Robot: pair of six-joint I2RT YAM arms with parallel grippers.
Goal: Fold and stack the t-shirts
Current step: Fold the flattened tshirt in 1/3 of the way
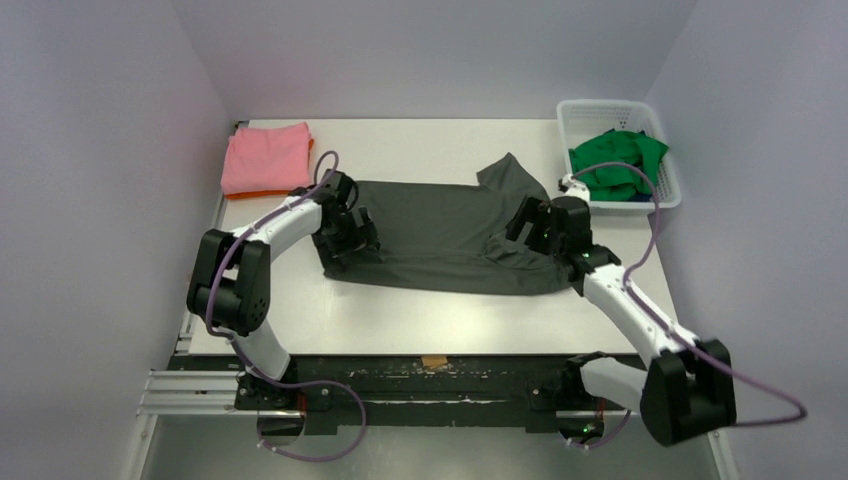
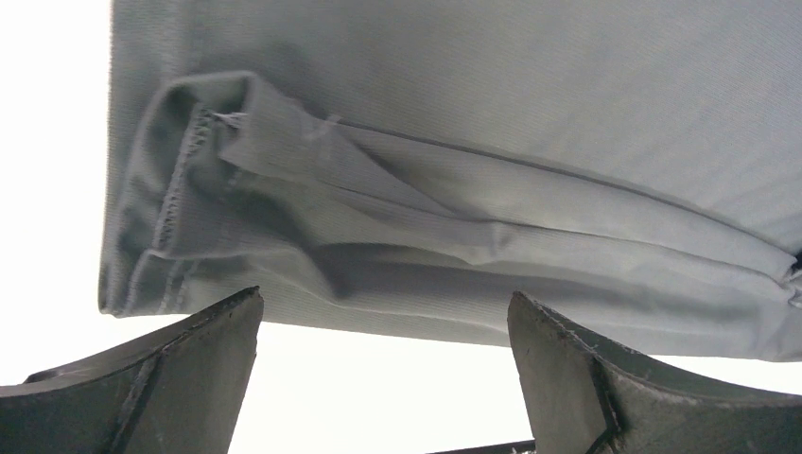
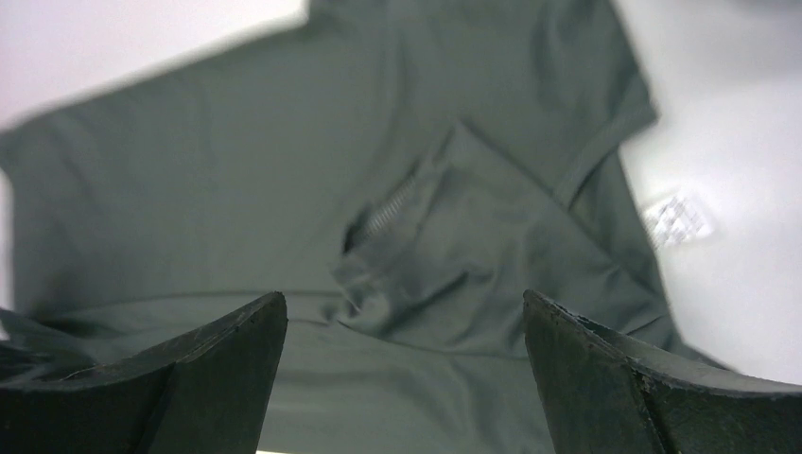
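A dark grey t-shirt (image 1: 440, 235) lies spread across the middle of the table, with one sleeve sticking up at the far right. My left gripper (image 1: 352, 236) is open at the shirt's left end; in the left wrist view the hemmed, folded edge (image 2: 284, 218) lies just past the empty fingers. My right gripper (image 1: 530, 222) is open above the shirt's right end, over the collar (image 3: 397, 236). A folded pink t-shirt (image 1: 266, 157) lies on an orange one (image 1: 262, 193) at the far left. A bright green t-shirt (image 1: 617, 163) is in the basket.
A white lattice basket (image 1: 577, 115) stands at the far right corner. White table surface (image 1: 420, 310) shows in front of the grey shirt. The booth walls close in on three sides.
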